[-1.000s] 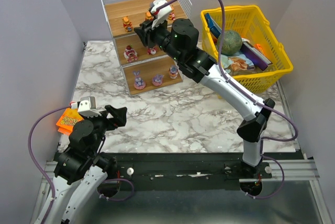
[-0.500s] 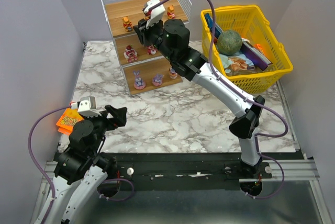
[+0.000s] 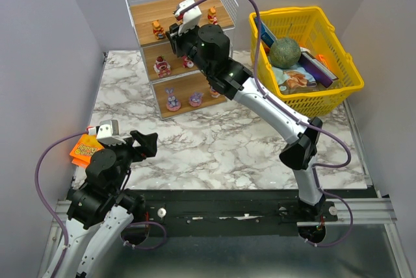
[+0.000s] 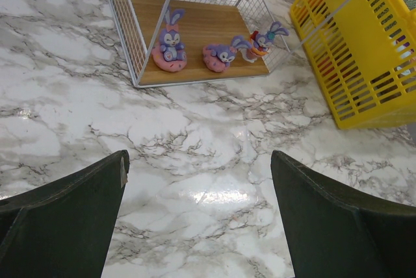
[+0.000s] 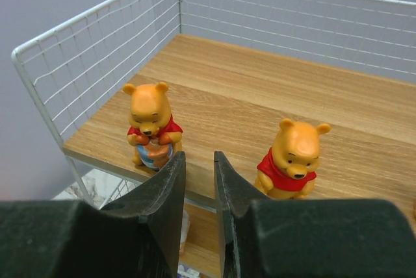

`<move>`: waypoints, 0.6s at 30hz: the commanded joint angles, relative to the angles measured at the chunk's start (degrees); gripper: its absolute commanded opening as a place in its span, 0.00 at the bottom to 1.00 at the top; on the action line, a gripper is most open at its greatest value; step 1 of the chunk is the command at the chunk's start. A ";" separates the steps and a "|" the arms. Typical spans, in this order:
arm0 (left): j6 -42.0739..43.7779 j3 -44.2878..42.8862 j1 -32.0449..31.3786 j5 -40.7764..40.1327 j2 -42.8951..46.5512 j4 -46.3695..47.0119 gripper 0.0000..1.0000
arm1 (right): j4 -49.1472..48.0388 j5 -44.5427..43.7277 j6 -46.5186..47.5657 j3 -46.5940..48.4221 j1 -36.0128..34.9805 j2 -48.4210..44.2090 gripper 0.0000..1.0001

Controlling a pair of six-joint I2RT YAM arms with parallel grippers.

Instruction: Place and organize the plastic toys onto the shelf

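In the top view an orange packet [image 3: 82, 150] lies at 8 o'clock on the marble table [image 3: 221, 145]. Its print can't be read clearly. Just beside it at 3 o'clock, the left gripper [image 3: 144, 143] hovers with its jaws spread wide and nothing between them. Its wrist view shows bare marble between the two dark fingers [image 4: 65, 219].

The shelf [image 3: 144, 45] stands at 11 o'clock on the table, and the plastic toys are sorted on it by colour. On the top board are orange-yellow bears, one [image 3: 158, 29] at its 9 o'clock end and one [image 3: 212, 15] at its 3 o'clock end. On the middle board are two red-pink figures [image 3: 162, 66] [image 3: 188, 62]. The bottom board holds three purple rabbits [image 3: 172, 99] [image 3: 195, 100] [image 3: 215, 91] in a row, the middle one lying down.

The right gripper [image 3: 177, 36] reaches in at the front edge of the top board. Its fingers are drawn nearly together with only a slim gap, and they clasp nothing. In its wrist view a bear holding a pot [image 5: 151, 124] stands at 11 o'clock from the fingertips and a second bear [image 5: 294, 159] at 2 o'clock, both clear of the fingers.

At 2 o'clock on the table the yellow lattice basket [image 3: 325, 99] holds a green ball [image 3: 285, 51] and several flat packets, whose labels are illegible.
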State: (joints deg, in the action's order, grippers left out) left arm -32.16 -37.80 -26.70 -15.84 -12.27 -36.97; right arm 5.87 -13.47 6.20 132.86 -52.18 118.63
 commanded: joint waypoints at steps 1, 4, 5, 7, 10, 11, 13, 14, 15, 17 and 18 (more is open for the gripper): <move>0.08 0.18 -0.02 -0.78 0.67 -0.21 0.99 | -0.59 -1.73 1.01 2.67 -0.37 1.69 0.31; 0.08 0.10 -0.02 -0.78 0.76 -0.12 0.99 | -0.51 -2.08 1.19 3.63 -0.29 2.48 0.31; 0.08 0.18 -0.02 -0.78 0.76 -0.21 0.99 | -0.59 -1.99 1.36 3.90 -0.37 2.66 0.31; 0.08 0.18 -0.02 -0.78 0.76 -0.21 0.99 | -0.59 -1.91 1.36 4.42 -0.29 3.01 0.31; 0.08 0.18 -0.02 -0.86 0.76 -0.21 0.99 | -0.51 -1.82 1.36 4.87 -0.37 3.63 0.31; 0.08 0.18 -0.02 -0.78 0.76 -0.21 0.99 | -0.51 -1.56 1.28 4.87 -0.29 3.71 0.31; 0.08 0.18 -0.02 -0.78 0.76 -0.21 0.99 | -0.51 -1.21 1.01 4.78 -0.29 3.72 0.30; 0.08 0.18 -0.02 -0.78 0.67 -0.21 0.99 | -0.51 -1.03 0.92 4.43 -0.37 3.63 0.30; 0.08 0.10 -0.02 -0.78 0.76 -0.21 0.99 | -0.51 -0.77 0.66 4.25 -0.29 3.54 0.30; 0.17 0.10 -0.02 -0.78 0.76 -0.21 0.99 | -0.51 -0.24 0.31 3.55 -0.29 3.28 0.29; 0.08 0.10 -0.02 -0.78 0.76 -0.21 0.99 | -0.51 -0.15 0.05 3.37 -0.29 3.10 0.28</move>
State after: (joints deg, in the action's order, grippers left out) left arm -32.16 -37.80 -26.70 -15.84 -12.27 -36.97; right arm 5.85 -14.06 6.55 135.90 -52.18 120.99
